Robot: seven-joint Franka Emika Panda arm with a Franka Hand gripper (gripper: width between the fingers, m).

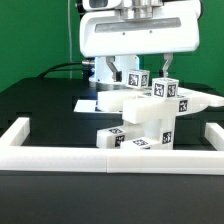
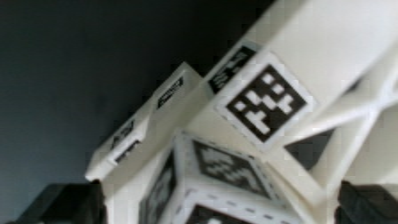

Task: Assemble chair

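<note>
The chair [image 1: 148, 115] stands on the black table [image 1: 40, 105], partly put together — a stack of chunky white pieces with black-and-white marker tags on many faces. It sits just behind the middle of the long low white barrier wall [image 1: 100, 156], whose two ends turn back toward the rear of the table. A flat slab of the chair juts out toward the exterior view's right, and two tagged posts rise from its top.

The white robot arm [image 1: 135, 35] hangs directly above, and its fingers [image 1: 147, 70] come down among those upper posts (one dark tip shows beside the left-hand post). The exterior view does not let me tell whether they pinch a post or merely stand beside it, and the wrist view does not settle it either: there, tagged chair faces [image 2: 258, 100] fill most of the picture, blurred and very close.

Behind the chair, a thin white marker board [image 1: 88, 103] lies flat on the table.
</note>
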